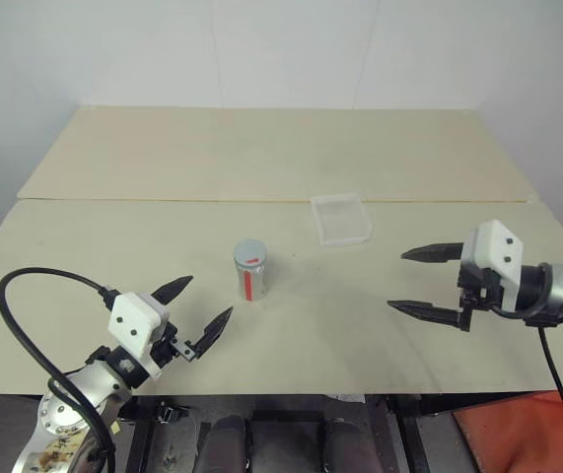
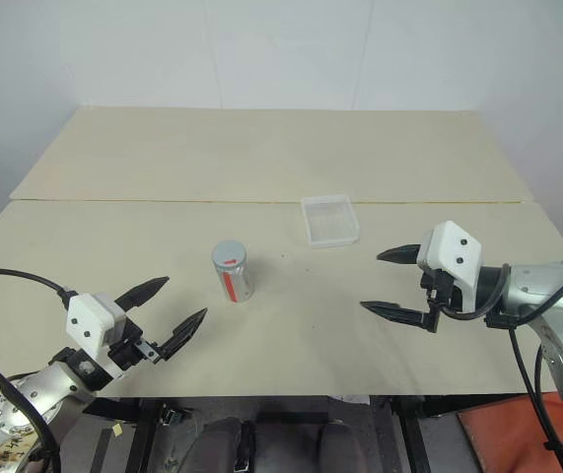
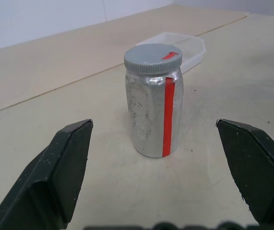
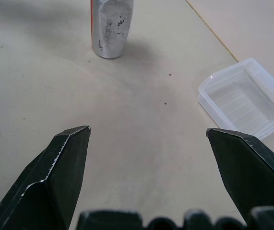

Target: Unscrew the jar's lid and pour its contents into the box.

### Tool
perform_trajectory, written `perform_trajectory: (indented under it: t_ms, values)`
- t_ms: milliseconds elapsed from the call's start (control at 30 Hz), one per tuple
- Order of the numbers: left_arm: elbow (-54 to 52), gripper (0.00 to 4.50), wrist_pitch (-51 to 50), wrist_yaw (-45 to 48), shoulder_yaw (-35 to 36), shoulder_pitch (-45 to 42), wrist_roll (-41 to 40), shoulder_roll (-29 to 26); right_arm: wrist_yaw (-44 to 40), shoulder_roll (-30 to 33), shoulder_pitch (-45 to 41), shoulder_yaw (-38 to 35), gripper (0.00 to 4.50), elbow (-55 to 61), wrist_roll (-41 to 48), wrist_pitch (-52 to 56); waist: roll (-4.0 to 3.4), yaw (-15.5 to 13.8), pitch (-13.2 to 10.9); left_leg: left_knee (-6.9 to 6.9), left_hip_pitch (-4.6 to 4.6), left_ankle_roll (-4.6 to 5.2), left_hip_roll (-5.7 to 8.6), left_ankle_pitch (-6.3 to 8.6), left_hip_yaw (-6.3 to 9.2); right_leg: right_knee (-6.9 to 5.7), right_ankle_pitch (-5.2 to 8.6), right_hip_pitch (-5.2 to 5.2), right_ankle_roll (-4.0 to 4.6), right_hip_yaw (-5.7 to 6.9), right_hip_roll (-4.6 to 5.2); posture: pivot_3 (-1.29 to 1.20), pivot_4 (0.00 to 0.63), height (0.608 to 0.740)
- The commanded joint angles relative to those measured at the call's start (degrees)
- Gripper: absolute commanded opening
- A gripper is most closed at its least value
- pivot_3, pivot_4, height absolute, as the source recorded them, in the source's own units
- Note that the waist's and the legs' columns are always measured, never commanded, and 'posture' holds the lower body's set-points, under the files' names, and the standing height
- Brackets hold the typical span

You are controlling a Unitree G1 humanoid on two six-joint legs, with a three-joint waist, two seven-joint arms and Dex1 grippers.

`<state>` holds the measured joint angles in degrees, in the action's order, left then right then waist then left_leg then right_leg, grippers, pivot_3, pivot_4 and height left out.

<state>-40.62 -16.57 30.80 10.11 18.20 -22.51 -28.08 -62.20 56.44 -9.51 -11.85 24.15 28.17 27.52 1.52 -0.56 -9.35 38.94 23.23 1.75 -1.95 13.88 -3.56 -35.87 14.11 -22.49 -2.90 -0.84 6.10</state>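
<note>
The jar [image 1: 250, 271] stands upright near the middle of the table, a silver cylinder with a red stripe down its side. Its grey lid [image 3: 152, 59] sits on top, marked with a red dash. The clear plastic box [image 1: 341, 218] lies behind and to the right of the jar; I see nothing in it. The contents are hidden inside the jar. My left gripper [image 1: 202, 307] is open at the front left, pointing at the jar from a short distance. My right gripper [image 1: 404, 280] is open on the right, well apart from jar and box, with nothing between its fingers.
The pale wooden table [image 1: 281, 325] has a seam [image 1: 163, 200] running across it behind the box, and a second panel behind that reaches a white wall. A black cable [image 1: 25, 325] loops by my left arm.
</note>
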Motion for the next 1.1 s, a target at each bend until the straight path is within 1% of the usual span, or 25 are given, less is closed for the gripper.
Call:
perform_trajectory:
  t_ms: [33, 300, 400, 533, 733, 800, 1100]
  values:
    - [-1.14, 4.46, 0.68, 0.11, -0.25, -0.2, 0.15, -0.21, -0.15, 0.15, -0.65, -0.37, 4.5, 1.15, -0.37, -2.24, 0.0, 0.0, 0.0, 0.0, 0.0, 0.0, 0.0, 0.0, 0.0, 0.0, 0.0, 0.0, 0.0, 0.0, 0.0, 0.0, 0.15, 0.74]
    - [-1.34, 4.46, 0.56, -0.93, -1.49, -0.77, 1.22, 0.63, -0.32, -0.12, -1.97, 0.91, 4.5, 0.38, -0.72, -2.91, 0.0, 0.0, 0.0, 0.0, 0.0, 0.0, 0.0, 0.0, 0.0, 0.0, 0.0, 0.0, 0.0, 0.0, 0.0, 0.0, 0.15, 0.74]
    - [-0.06, 4.46, 1.17, -2.43, -3.68, -1.8, 2.68, 2.46, 0.23, -0.53, -2.75, 2.0, 4.5, 0.39, -1.14, -2.93, 0.0, -0.02, 0.0, 0.0, 0.0, 0.0, 0.0, 0.0, 0.0, 0.01, 0.0, 0.0, 0.0, 0.0, 0.0, 0.0, 0.15, 0.74]
    - [4.98, 4.46, 3.68, -6.27, -8.01, -4.37, 8.16, 6.66, 1.46, -1.65, -3.71, 3.48, 4.5, 0.97, -1.59, -2.32, 0.0, -0.09, 0.0, 0.01, -0.01, 0.0, 0.02, 0.0, 0.01, 0.0, -0.01, 0.02, -0.01, 0.0, 0.0, 0.0, 0.15, 0.74]
    - [8.13, 4.46, 5.36, -9.51, -13.85, -6.18, 13.5, 10.57, 2.66, -1.97, -4.34, 3.8, 4.5, 1.49, -2.09, -1.74, 0.01, -0.1, 0.0, 0.0, 0.06, 0.0, 0.03, 0.0, 0.02, 0.02, -0.01, -0.03, -0.02, 0.0, 0.01, 0.0, 0.15, 0.74]
    - [8.96, 4.46, 5.66, -10.71, -15.81, -6.68, 16.42, 11.15, 3.19, -1.94, -4.61, 3.39, 4.5, 1.4, -2.16, -1.62, 0.01, -0.13, 0.0, 0.01, 0.05, 0.0, 0.02, 0.0, 0.02, 0.0, -0.02, -0.03, -0.02, 0.0, 0.01, 0.0, 0.15, 0.74]
    - [11.44, 4.46, 3.91, -16.57, -18.94, -8.54, 21.94, 15.35, 4.03, -1.52, -4.28, 2.36, 4.5, 1.98, -1.58, -1.32, 0.01, -0.1, -0.01, 0.0, 0.05, 0.0, 0.02, 0.0, 0.04, 0.0, -0.02, -0.03, -0.02, 0.0, 0.01, 0.0, 0.15, 0.74]
